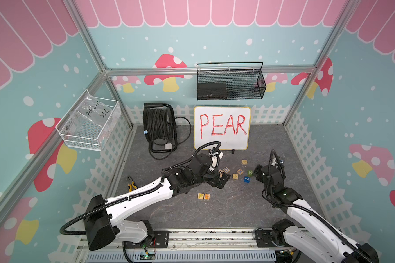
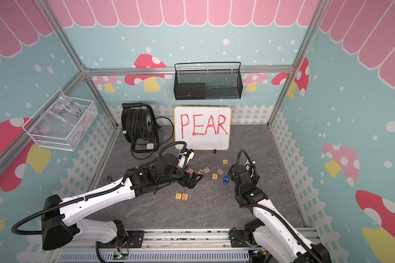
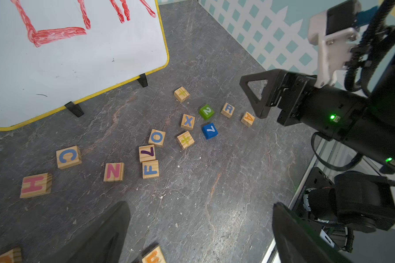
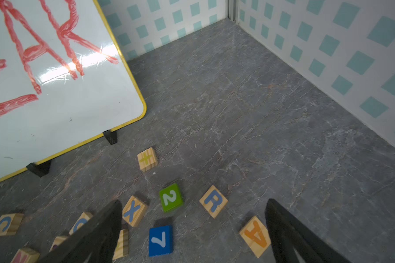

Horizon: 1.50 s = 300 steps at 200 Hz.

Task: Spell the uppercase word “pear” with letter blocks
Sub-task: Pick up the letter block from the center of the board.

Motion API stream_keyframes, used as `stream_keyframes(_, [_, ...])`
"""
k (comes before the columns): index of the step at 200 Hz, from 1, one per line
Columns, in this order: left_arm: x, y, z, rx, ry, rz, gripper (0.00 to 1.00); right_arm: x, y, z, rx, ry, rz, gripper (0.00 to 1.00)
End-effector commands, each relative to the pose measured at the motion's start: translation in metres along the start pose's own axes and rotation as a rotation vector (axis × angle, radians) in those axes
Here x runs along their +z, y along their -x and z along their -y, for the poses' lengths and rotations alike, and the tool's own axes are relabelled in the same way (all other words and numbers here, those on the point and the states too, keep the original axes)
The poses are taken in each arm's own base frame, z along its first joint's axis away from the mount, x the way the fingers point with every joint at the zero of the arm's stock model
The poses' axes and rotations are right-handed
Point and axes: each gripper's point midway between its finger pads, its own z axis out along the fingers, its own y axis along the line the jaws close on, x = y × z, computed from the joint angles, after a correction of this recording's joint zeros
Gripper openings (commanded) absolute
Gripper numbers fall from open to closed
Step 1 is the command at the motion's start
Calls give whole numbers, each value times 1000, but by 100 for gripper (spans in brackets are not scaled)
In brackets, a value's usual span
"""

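The P block and the E block lie side by side on the grey floor, in both top views. The blue R block and the orange A block lie apart from them, among loose blocks. The top views hide both under my right arm. My right gripper hangs open above them, with A beside one finger and R between the fingers. My left gripper is open over bare floor, near the N and F blocks, holding nothing.
The whiteboard with "PEAR" stands at the back. Loose blocks lie below it: a green 2, a blue 7, X, O, F, N, C, H. A cable reel and pliers are on the left.
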Motion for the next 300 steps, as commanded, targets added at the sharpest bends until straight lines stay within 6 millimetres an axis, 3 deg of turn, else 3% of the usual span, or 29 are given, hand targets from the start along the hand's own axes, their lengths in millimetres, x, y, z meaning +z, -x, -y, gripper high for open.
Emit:
stream_keyframes(1, [0, 4, 3, 42, -32, -20, 99, 6, -4, 20, 54, -50, -14, 99])
stream_keyframes(42, [0, -11, 3, -2, -63, -25, 99, 25, -19, 36, 113, -69, -111, 99])
stream_keyframes(82, [-8, -7, 1, 5, -48, 3, 100, 45, -35, 36, 154, -27, -209, 99])
stream_keyframes(123, [-4, -12, 3, -18, -61, -18, 100, 44, -59, 50, 195, -44, -252, 99])
stream_keyframes(173, [0, -16, 7, -47, -84, -46, 99, 46, -65, 66, 229, -87, -258, 98])
stream_keyframes(251, [-10, -9, 5, -34, -64, -17, 99, 69, -86, 68, 289, -81, -389, 92])
stream_keyframes(300, [-13, -7, 5, -35, -64, -13, 100, 71, -99, 73, 321, -118, -433, 83])
